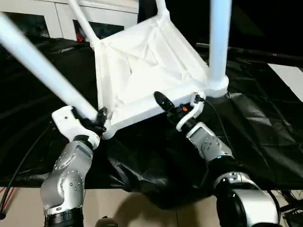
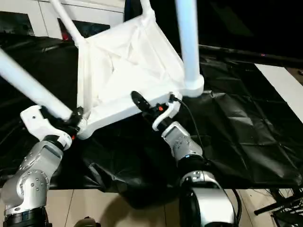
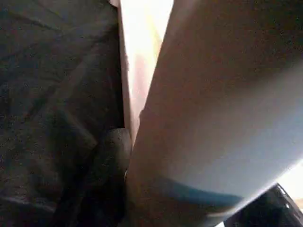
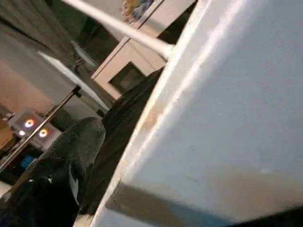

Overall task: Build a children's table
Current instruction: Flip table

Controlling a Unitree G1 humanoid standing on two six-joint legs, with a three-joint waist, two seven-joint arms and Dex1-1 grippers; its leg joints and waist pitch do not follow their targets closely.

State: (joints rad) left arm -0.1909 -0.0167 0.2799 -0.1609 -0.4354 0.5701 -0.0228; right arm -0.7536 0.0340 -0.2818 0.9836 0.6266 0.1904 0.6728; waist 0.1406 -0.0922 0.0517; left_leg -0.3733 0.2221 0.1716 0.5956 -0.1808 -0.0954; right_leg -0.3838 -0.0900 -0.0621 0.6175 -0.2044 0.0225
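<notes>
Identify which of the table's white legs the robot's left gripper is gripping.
The leg slanting toward the picture's upper left; the left gripper clamps it just above its corner socket. The other legs stand ungripped.

white table (image 1: 142, 71), black crinkled sheet (image 1: 255, 132), silver forearms (image 1: 66, 175)

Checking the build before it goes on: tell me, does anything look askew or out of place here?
The table top sits tilted, underside up, on the black sheet, its far side raised. All four legs stand in their corner sockets. The left gripper is clamped on the near-left leg; the right gripper's fingers straddle the near rim, open. Nothing looks broken.
</notes>
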